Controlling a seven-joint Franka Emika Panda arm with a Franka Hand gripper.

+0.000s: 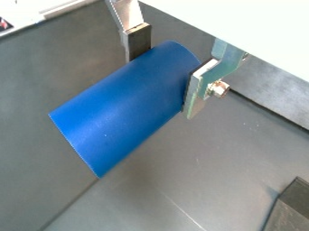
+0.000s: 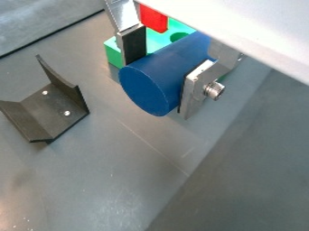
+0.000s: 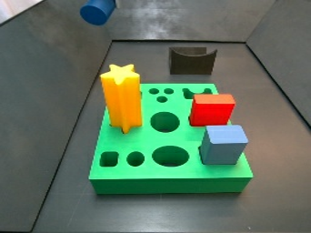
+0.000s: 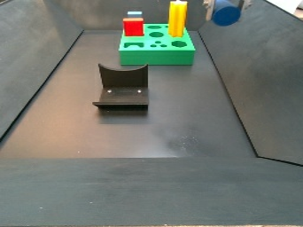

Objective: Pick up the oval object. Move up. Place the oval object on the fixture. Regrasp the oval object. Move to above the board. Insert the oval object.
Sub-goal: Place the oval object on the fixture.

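The oval object point(image 1: 115, 122), a deep blue smooth peg, lies crosswise between the fingers of my gripper point(image 1: 169, 72), which is shut on it in both wrist views. Its flat end point(image 2: 154, 86) faces the camera, with the gripper point(image 2: 163, 70) around it. In both side views the oval object point(image 3: 97, 11) hangs high in the air near the frame's upper edge, also as the blue oval object point(image 4: 225, 11). The dark fixture point(image 3: 192, 60) stands on the floor beyond the green board point(image 3: 170, 182). Neither touches the peg.
On the board stand a yellow star column point(image 3: 119, 96), a red block point(image 3: 212, 109) and a grey-blue cube point(image 3: 225, 144). The fixture point(image 4: 120, 87) sits mid-floor, the board point(image 4: 154, 58) behind it. Sloped dark walls enclose the floor.
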